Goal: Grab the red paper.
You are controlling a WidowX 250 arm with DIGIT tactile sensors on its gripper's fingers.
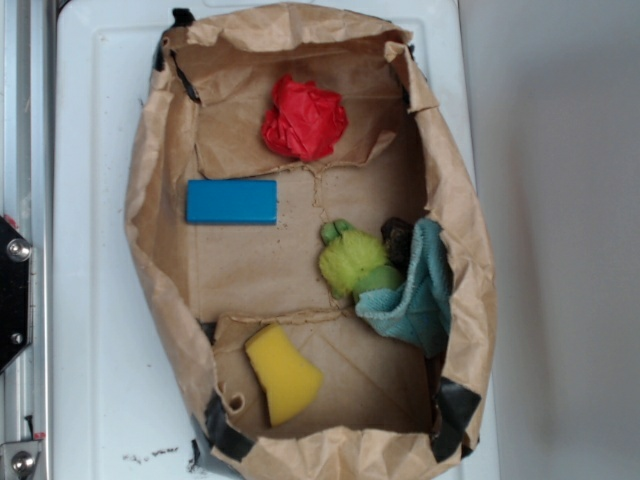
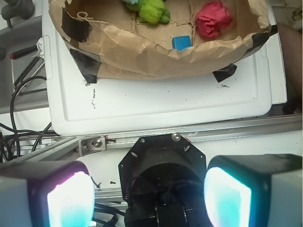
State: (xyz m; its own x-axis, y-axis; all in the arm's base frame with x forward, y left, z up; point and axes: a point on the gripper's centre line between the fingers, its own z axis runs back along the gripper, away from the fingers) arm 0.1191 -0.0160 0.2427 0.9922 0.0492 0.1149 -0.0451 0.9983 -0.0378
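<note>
The hand point(image 2: 149, 191) hangs spread wide and empty, well back from the paper bag point(image 2: 142, 56) holding the red paper point(image 1: 303, 120).

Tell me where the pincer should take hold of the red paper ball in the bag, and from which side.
Probably across its bulging middle, coming straight down from above. The red paper is a crumpled, roughly round wad lying on the floor of the brown bag, whose raised walls block a sideways approach. Its wrinkles should squash under either finger. The pincer is open and outside the bag.
</note>
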